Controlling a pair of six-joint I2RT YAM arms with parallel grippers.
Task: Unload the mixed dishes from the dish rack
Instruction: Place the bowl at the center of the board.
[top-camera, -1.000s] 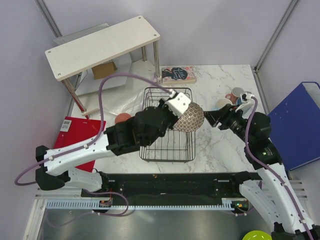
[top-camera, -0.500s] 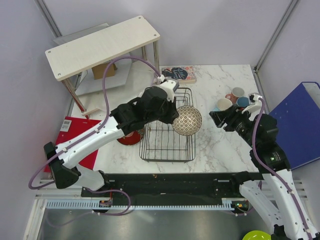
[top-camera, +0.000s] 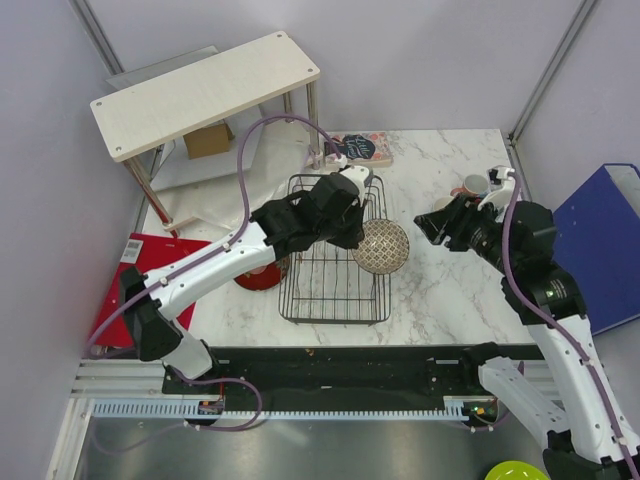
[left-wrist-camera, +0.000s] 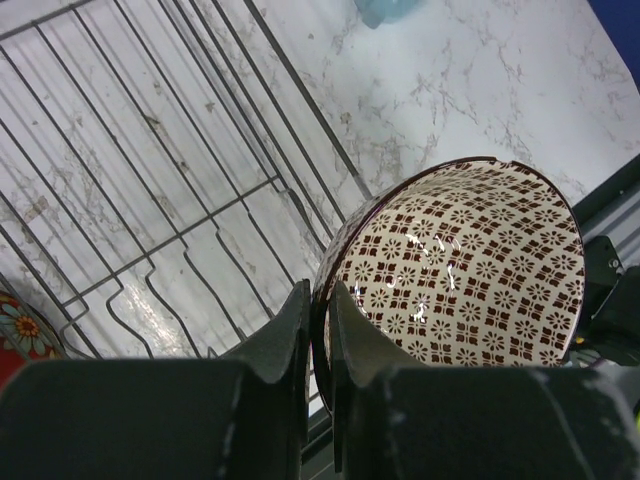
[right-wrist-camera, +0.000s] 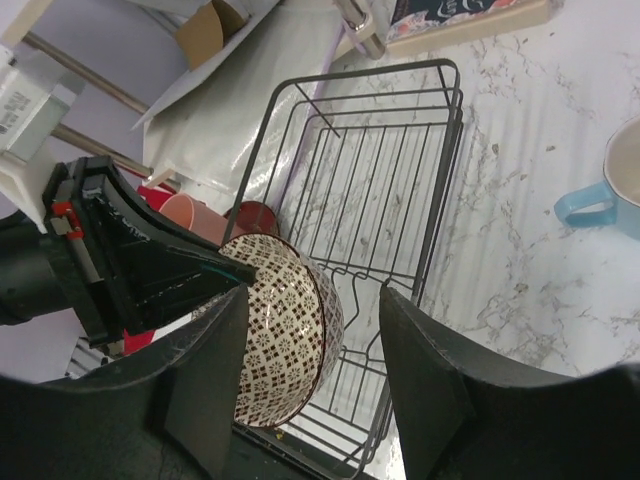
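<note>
Patterned bowl (top-camera: 381, 246): rim clamped in left pincer (left-wrist-camera: 318, 300), held at dish rack's (top-camera: 335, 300) 3 o'clock side toward spread-apart right pincer (top-camera: 427, 225), likely for handover.

The white marble-patterned table (top-camera: 440, 300) carries the black wire dish rack (top-camera: 335, 320) near its middle, standing flat on the top. Just off the rack's left side lies 1 dark red plate (top-camera: 255, 278), and beside that stands 1 salmon-pink tumbler (right-wrist-camera: 190, 215). A red folder (top-camera: 150, 270) lies at the left edge. A white wooden shelf (top-camera: 200, 90) stands at the far left corner, with a cardboard box (top-camera: 208, 142) under it and a clear plastic sheet (top-camera: 240, 190) spread towards the rack. A book (top-camera: 362, 147) lies along the far edge. Towards the far right corner stand 1 salmon-pink mug (top-camera: 472, 186) and 1 light blue mug (right-wrist-camera: 618, 215).
</note>
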